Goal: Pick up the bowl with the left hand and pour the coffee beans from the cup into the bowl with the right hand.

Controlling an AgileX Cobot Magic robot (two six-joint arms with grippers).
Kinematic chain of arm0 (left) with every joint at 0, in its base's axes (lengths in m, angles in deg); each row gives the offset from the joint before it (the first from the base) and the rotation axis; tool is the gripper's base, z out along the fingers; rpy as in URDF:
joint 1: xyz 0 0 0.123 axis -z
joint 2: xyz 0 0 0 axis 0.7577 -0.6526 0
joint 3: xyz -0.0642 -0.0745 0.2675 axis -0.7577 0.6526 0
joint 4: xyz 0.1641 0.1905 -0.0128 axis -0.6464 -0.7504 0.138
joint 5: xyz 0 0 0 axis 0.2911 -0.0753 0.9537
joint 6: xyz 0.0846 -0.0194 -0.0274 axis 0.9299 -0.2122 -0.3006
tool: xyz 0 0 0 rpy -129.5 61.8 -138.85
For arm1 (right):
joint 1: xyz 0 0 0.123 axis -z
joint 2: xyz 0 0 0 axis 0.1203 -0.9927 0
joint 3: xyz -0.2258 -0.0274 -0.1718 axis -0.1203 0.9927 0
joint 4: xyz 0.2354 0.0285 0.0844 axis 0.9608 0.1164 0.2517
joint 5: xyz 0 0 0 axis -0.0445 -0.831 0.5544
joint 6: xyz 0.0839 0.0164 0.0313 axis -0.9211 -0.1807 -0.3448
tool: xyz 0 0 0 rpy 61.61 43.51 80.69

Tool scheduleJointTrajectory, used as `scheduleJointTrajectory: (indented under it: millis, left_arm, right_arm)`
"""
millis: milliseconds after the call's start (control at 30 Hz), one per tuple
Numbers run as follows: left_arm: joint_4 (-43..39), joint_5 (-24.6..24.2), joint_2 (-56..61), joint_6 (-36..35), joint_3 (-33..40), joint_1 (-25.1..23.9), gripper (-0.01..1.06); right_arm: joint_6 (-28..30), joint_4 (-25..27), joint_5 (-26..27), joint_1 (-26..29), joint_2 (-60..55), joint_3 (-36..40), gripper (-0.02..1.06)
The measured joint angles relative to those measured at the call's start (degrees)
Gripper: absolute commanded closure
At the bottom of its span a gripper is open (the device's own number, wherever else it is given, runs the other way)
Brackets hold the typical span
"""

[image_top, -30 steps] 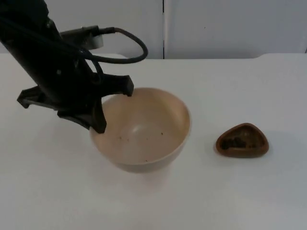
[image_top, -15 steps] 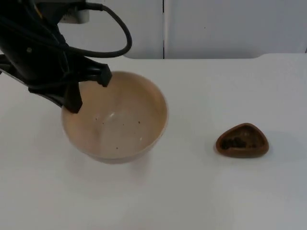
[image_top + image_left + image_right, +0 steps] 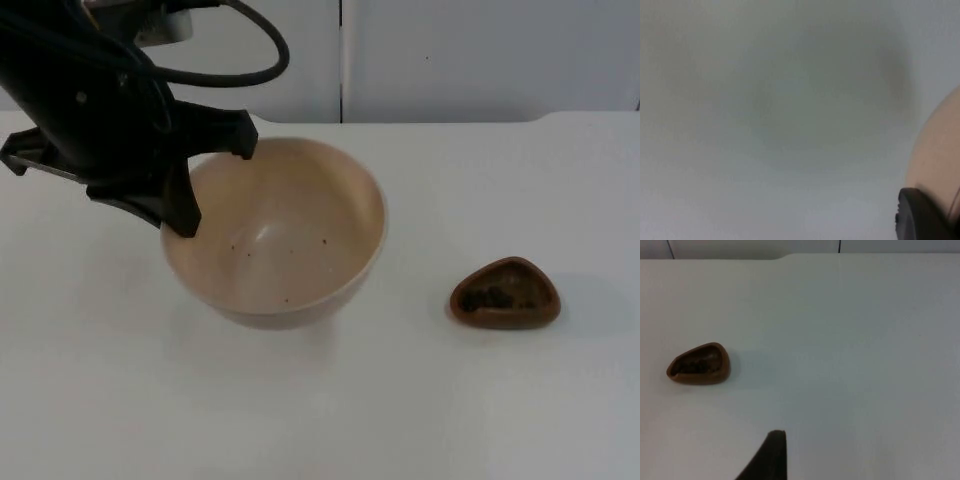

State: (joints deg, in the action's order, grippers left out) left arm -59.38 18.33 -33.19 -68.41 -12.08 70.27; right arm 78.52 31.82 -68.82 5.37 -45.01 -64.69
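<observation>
A beige bowl (image 3: 290,240) hangs above the table at centre left, tilted a little, with a few dark specks inside. My left gripper (image 3: 183,200) is shut on its left rim, one black finger running down the outer wall. In the left wrist view the bowl's wall (image 3: 940,155) curves just above a black fingertip (image 3: 917,217). A small brown cup (image 3: 505,294) holding dark coffee beans stands on the table to the right, untouched. In the right wrist view the cup (image 3: 699,364) sits well ahead of my waiting right gripper (image 3: 771,456).
The white table (image 3: 420,400) stretches on all sides of the bowl and the cup. The grey partition wall (image 3: 480,55) closes off the far edge.
My left gripper swung the bowl left and away from me, then brought it partway back to the right. The cup has not moved.
</observation>
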Motion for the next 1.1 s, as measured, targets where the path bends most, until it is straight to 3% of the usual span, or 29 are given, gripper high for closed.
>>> scheduleJointTrajectory:
  millis: [300,400,433,533,600,767,900,1100]
  left_arm:
    - [-1.21,-0.09,0.00,-9.23,0.00,0.61,1.05]
    - [-9.15,-1.05,0.00,-18.41,0.00,3.18,1.05]
    - [-9.15,-1.05,0.00,-18.41,0.00,3.18,1.05]
    - [-20.20,-2.86,0.00,-29.76,-0.09,6.75,1.05]
    - [-21.79,-3.10,0.00,-31.30,-0.09,7.35,1.05]
    - [-23.13,-3.10,0.00,-33.28,-0.09,8.07,1.05]
    - [-23.58,-3.20,0.00,-33.52,-0.09,8.07,1.05]
    - [-23.71,-3.20,0.00,-34.08,-0.09,8.07,1.05]
  right_arm:
    - [0.00,0.09,0.35,0.00,-0.66,-0.59,-0.01]
    - [0.00,0.20,3.18,0.00,-4.91,-2.25,-0.01]
    - [0.00,0.20,3.18,0.00,-4.91,-2.25,-0.01]
    - [0.00,0.89,6.53,0.00,-11.64,-4.02,-0.01]
    - [0.00,1.51,7.49,0.00,-13.79,-4.57,-0.01]
    - [2.10,6.91,11.14,0.00,-24.01,-6.02,-0.01]
    - [8.49,15.77,16.80,0.00,-33.39,-6.62,-0.01]
    - [16.30,24.87,19.83,0.00,-43.39,-8.79,-0.01]
